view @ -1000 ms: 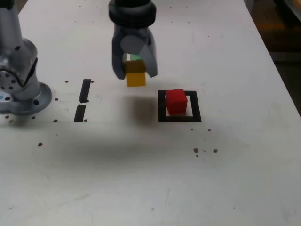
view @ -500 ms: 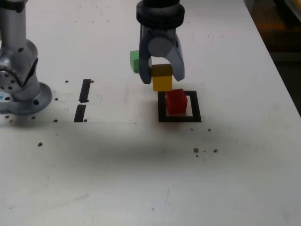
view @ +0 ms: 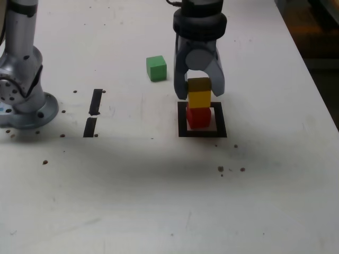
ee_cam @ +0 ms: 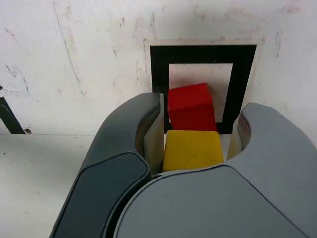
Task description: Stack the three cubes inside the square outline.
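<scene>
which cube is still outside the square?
The green cube, alone on the table at the exterior view's left. The red cube sits inside the square outline; the pincer holds the yellow cube above it.

Yellow cube (view: 199, 98), red cube (view: 198, 117), green cube (view: 155, 68), black square outline (view: 220, 130).

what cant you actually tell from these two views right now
- Whether the yellow cube rests on the red cube or hangs just above it: the exterior view is too coarse, and in the wrist view the gripper body covers the yellow cube's near side.
- The green cube: outside the wrist view.
- The square outline's back edge: hidden behind the stack in the exterior view.
</scene>
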Robot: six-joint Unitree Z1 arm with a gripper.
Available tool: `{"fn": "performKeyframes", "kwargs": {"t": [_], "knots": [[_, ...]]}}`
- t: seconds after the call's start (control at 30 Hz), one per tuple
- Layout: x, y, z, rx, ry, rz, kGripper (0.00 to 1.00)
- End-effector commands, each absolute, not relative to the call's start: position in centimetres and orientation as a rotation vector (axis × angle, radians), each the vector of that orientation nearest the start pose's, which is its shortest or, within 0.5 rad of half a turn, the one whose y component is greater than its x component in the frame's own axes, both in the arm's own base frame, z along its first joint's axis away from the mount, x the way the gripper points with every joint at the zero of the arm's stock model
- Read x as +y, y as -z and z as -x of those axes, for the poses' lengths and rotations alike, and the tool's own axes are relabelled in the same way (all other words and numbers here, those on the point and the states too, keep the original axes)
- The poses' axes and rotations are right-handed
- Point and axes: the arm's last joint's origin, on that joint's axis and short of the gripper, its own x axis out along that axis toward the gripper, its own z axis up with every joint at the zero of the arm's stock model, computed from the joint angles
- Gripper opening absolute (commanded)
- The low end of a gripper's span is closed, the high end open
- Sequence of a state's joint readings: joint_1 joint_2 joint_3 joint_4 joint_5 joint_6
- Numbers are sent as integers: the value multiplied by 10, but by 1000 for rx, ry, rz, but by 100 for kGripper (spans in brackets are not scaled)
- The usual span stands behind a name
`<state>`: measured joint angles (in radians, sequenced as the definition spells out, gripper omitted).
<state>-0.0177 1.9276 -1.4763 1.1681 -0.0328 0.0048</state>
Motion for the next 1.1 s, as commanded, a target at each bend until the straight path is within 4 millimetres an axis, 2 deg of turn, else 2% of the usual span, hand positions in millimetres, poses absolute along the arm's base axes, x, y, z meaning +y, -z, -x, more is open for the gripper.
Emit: {"fn": "performKeyframes", "kwargs": {"t": [0.0, 0.6, 1.07], "knots": [[-5, -267, -339, 1623, 34, 6, 8], [2, -256, -347, 1621, 4, 9, 14], [1, -246, -345, 1672, 16, 23, 45]]}}
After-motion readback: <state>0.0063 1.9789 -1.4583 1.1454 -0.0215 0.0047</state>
